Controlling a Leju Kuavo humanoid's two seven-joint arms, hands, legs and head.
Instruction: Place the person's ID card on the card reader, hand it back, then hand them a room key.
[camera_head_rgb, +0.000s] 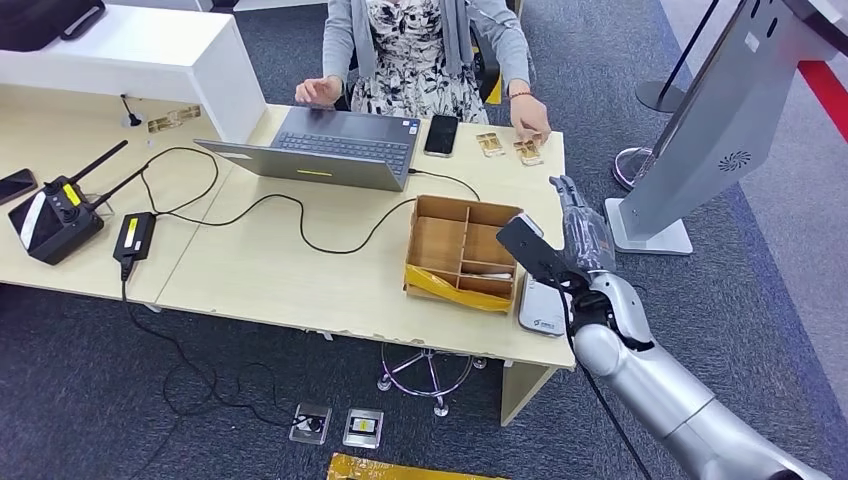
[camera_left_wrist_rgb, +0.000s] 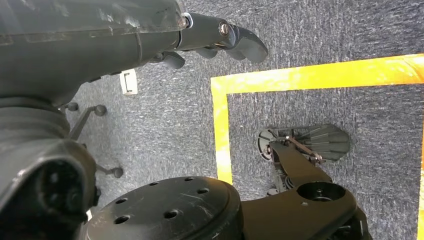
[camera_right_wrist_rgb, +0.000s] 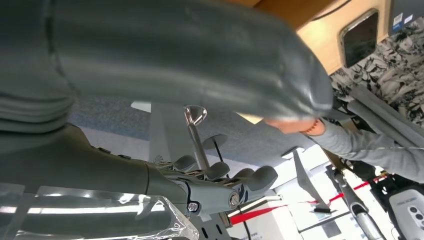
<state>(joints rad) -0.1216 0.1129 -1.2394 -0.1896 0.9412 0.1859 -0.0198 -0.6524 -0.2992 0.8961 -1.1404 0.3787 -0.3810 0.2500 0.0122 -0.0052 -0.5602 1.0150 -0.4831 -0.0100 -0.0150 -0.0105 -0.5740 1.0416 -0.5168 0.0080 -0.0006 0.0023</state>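
Two small gold-patterned cards lie at the far right corner of the table: one card (camera_head_rgb: 490, 144) sits just beside a black phone (camera_head_rgb: 441, 135), and the other card (camera_head_rgb: 528, 152) lies under the fingertips of the person's hand (camera_head_rgb: 530, 120). Which of them is the ID card cannot be told. The white card reader (camera_head_rgb: 541, 310) rests at the near right edge of the table (camera_head_rgb: 270, 280), just beside a wooden divided box (camera_head_rgb: 462, 252), partly hidden by the robot's arm. The right hand (camera_head_rgb: 578, 215) hangs above the table's right edge, between the reader and the cards, fingers stretched out towards the person and holding nothing. The left hand (camera_left_wrist_rgb: 220, 40) hangs over grey carpet with yellow tape, fingers loosely bent around nothing. A laptop (camera_head_rgb: 335, 148) stands open before the person.
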